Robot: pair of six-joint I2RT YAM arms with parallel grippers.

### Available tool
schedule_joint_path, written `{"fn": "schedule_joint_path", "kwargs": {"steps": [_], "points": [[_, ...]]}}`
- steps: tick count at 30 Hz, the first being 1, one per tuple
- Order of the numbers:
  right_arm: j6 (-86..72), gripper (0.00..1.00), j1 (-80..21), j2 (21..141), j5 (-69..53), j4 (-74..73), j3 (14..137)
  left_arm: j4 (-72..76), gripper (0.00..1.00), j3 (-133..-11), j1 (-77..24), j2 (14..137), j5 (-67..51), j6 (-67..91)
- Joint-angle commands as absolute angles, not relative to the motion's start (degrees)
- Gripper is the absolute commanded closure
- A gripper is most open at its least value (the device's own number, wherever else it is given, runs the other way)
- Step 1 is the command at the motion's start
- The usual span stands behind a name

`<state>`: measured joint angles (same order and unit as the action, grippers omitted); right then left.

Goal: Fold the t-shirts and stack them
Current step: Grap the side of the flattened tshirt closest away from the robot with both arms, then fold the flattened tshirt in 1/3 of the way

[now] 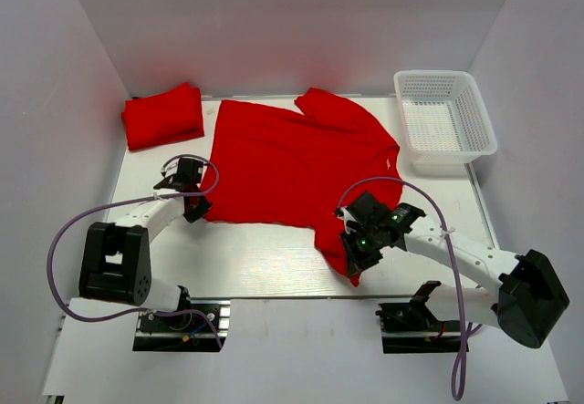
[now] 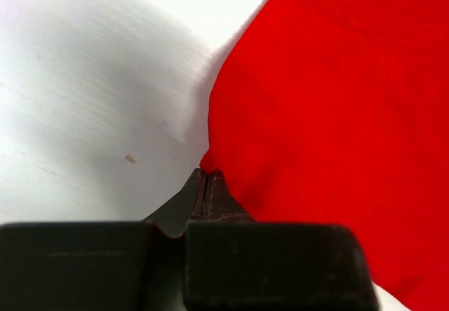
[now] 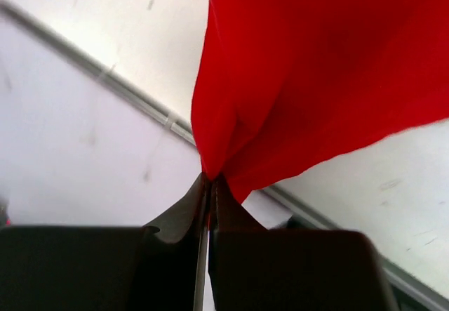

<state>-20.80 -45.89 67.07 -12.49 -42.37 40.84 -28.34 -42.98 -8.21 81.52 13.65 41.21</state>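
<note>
A bright red t-shirt (image 1: 292, 162) lies spread across the middle of the table, its hem toward the left. My left gripper (image 1: 194, 211) is shut on the shirt's near-left hem corner; in the left wrist view the red cloth (image 2: 330, 100) bunches right at the pinched jaw tips of the gripper (image 2: 207, 172). My right gripper (image 1: 354, 260) is shut on the near-right part of the shirt, and the cloth (image 3: 309, 65) rises in folds from its closed tips (image 3: 212, 177). A second red t-shirt (image 1: 164, 115) sits folded at the far left corner.
A white mesh basket (image 1: 444, 119) stands at the far right corner. The table's near edge (image 1: 274, 296) runs just in front of both grippers. White walls enclose the table on three sides.
</note>
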Motion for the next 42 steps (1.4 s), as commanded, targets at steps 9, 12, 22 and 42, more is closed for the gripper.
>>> {"fn": "schedule_joint_path", "kwargs": {"steps": [9,12,22,42], "points": [[-16.44,1.0,-46.32,62.31,-22.94,-54.24,39.73,-33.31,1.0,-45.43,-8.17,78.49,15.64,41.92],[-15.29,1.0,-46.32,63.81,-22.5,-49.86,38.76,-33.31,1.0,-45.44,-8.17,78.49,15.64,41.92],[-14.67,1.0,-45.62,68.29,-6.61,-41.06,49.83,-34.45,1.0,-50.0,-8.17,77.34,14.59,40.87],[-16.44,1.0,-36.92,75.49,17.76,-35.16,58.97,-34.45,1.0,-66.0,-8.17,90.7,16.61,40.34]]}}
